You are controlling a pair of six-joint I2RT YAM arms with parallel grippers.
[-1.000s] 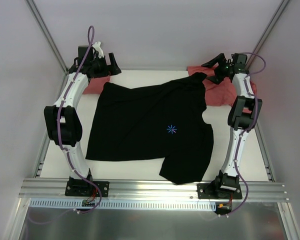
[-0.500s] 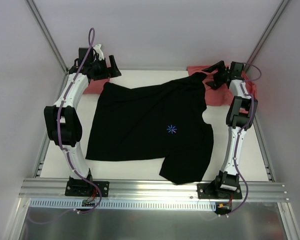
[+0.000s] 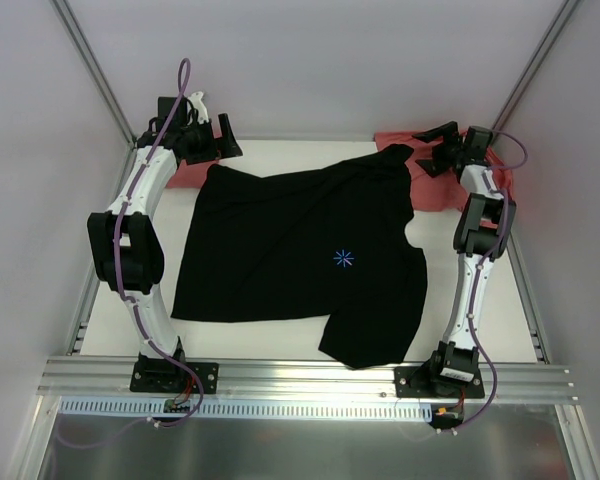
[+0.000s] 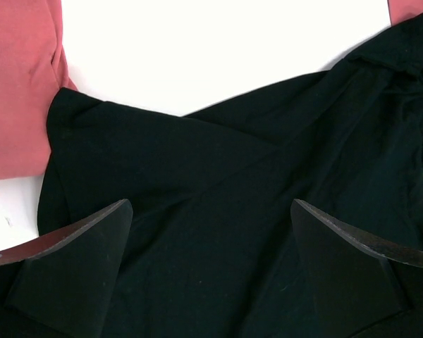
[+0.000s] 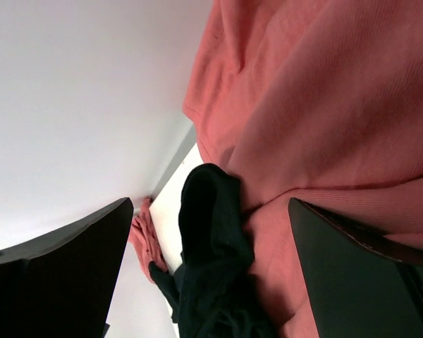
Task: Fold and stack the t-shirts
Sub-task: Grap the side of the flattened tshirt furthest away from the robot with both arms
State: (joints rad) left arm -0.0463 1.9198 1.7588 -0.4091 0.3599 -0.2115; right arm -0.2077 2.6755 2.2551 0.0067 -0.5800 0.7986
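Observation:
A large black t-shirt (image 3: 300, 255) with a light-blue starburst mark (image 3: 343, 258) lies spread over the white table. A salmon-red t-shirt (image 3: 192, 170) shows at the back left, another (image 3: 445, 185) at the back right under the black shirt's far corner. My left gripper (image 3: 223, 136) hovers open over the black shirt's back-left corner (image 4: 77, 120), nothing between its fingers. My right gripper (image 3: 435, 145) is open above the bunched black corner (image 5: 211, 232) that lies on the red cloth (image 5: 324, 105).
Grey walls and metal frame posts (image 3: 90, 65) close in the back and sides. An aluminium rail (image 3: 300, 375) carries both arm bases at the near edge. Bare white table (image 3: 480, 320) shows at the front right and along the back.
The right gripper has swung and shifted slightly toward the back right corner, over the red shirt. The left gripper has barely moved. Both stay open.

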